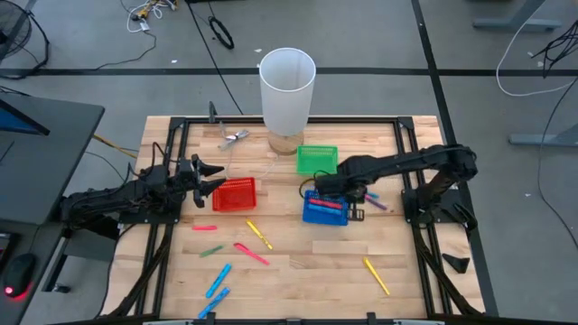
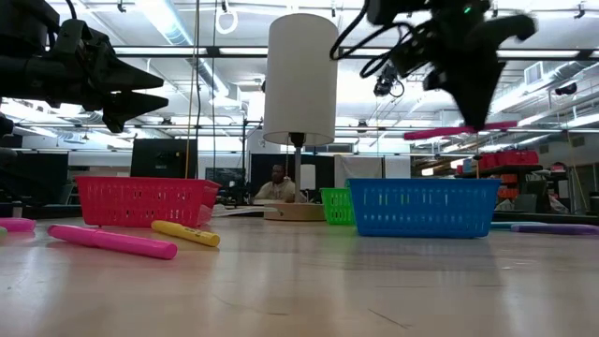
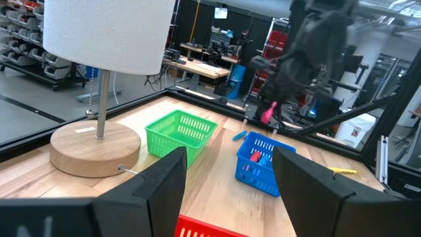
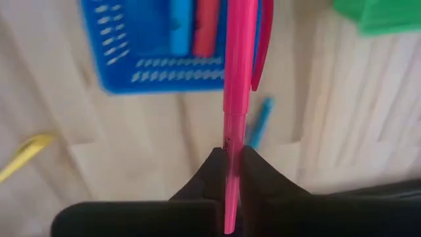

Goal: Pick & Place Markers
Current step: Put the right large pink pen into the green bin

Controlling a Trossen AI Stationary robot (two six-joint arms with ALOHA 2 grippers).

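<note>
My right gripper [image 2: 475, 120] hangs over the blue basket [image 1: 325, 210], shut on a pink marker [image 4: 238, 72]. A light blue and a red marker lie inside that basket. My left gripper [image 1: 209, 177] waits open and level at the table's left, by the red basket [image 1: 235, 194]; nothing is between its fingers [image 3: 158, 191]. Loose markers lie flat on the wood: a yellow one [image 1: 259, 235], a pink one [image 1: 250, 254], a red one [image 1: 205, 227], a green one [image 1: 210, 251], two light blue ones [image 1: 217, 281] and another yellow one [image 1: 377, 276]. My right gripper pinches the pink marker's barrel [image 4: 234, 141] between its two fingers, nearer one end than the middle. The fingers [image 4: 263, 181] come from above, pointing down, and lie across the marker. The marker hangs about level [image 2: 440, 132], lifted clear above the blue basket.
A green basket [image 1: 317, 159] stands behind the blue one. A tall white cylinder on a round wooden base [image 1: 287, 86] stands at the far middle. Purple and light blue markers [image 1: 376, 204] lie right of the blue basket. A person sits in the room beyond [image 2: 277, 184].
</note>
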